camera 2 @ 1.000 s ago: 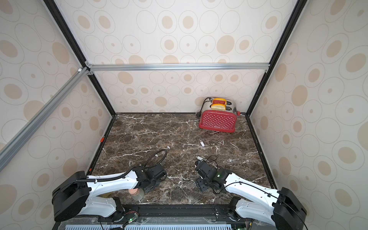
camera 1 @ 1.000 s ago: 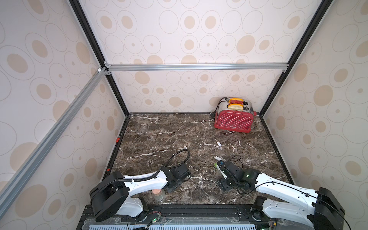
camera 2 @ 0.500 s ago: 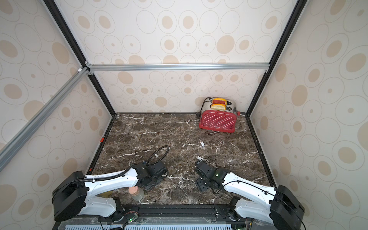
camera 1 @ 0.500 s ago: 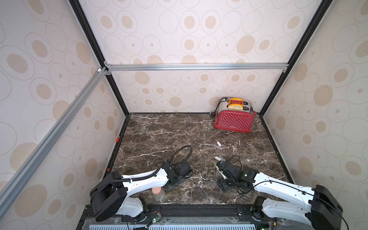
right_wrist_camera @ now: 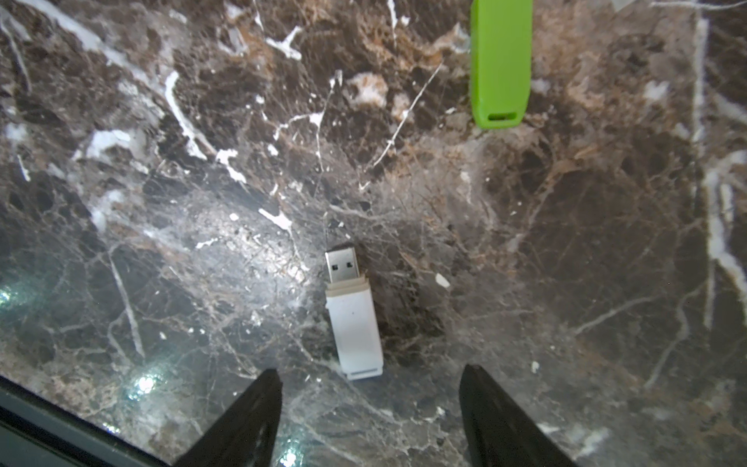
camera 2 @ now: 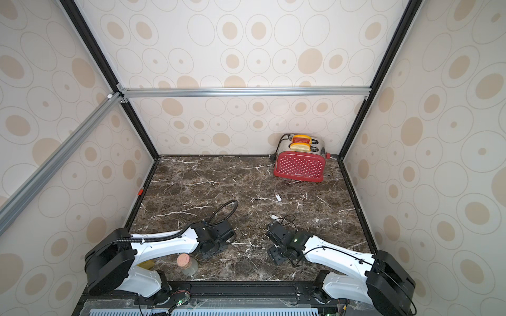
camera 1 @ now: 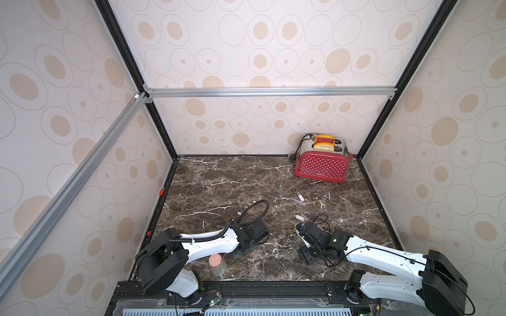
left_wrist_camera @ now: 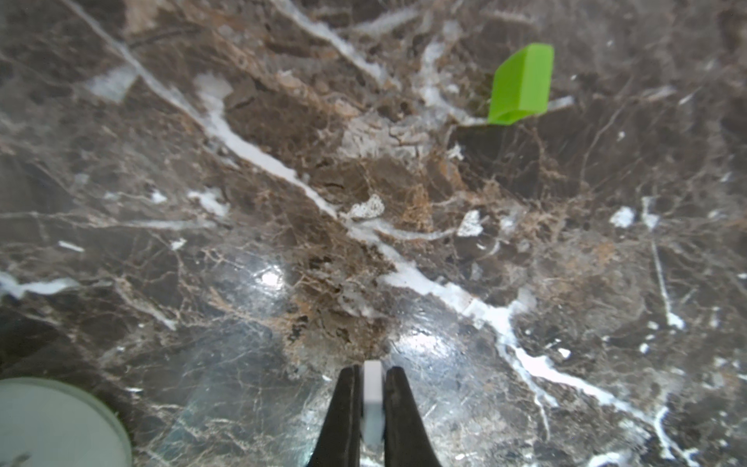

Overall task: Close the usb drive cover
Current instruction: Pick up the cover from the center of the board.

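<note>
Pinching cover (left_wrist_camera: 372,400) — left gripper (left_wrist_camera: 372,370) | right gripper (right_wrist_camera: 370,370) spread at usb drive (right_wrist_camera: 354,323) | table edge (right_wrist_camera: 64,404) near

The left arm (camera 1: 210,242) and right arm (camera 1: 383,255) are clad in white shells with black joint housings. A black corrugated cable (camera 1: 260,202) is looped at the left wrist; thin black wires (camera 1: 321,216) and a green light (camera 1: 334,240) are seen at the right. Black tapered fingers (right_wrist_camera: 242,420) are fitted.
</note>
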### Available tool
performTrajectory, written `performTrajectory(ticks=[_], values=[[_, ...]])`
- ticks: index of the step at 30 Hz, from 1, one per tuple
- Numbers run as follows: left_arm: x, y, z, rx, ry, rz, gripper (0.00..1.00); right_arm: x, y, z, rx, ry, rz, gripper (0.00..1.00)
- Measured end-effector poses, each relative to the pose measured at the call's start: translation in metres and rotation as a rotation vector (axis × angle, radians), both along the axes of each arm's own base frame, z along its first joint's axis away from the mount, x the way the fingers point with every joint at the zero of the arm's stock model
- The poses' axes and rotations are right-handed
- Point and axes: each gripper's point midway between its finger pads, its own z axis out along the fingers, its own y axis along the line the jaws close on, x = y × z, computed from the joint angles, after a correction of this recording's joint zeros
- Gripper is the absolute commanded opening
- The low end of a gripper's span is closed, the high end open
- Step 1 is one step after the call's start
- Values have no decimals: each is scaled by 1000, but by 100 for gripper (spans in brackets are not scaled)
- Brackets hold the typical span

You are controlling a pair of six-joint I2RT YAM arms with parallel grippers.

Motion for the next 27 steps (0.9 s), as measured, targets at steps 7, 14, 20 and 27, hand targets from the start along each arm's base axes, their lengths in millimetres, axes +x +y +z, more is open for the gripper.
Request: performTrajectory(ticks=[7, 14, 20, 27], values=[[-3, 0, -6, 13, 24, -6, 10, 0, 0, -1, -1, 4, 1, 74], [-3, 0, -6, 13, 26, -10, 30, -1, 0, -2, -5, 7, 1, 74], [-5, -1, -4, 0, 31, -7, 51, -1, 0, -3, -13, 12, 2, 74], [-3, -8, 12, -75, 6, -1, 66, 0, 0, -3, -13, 12, 2, 74]])
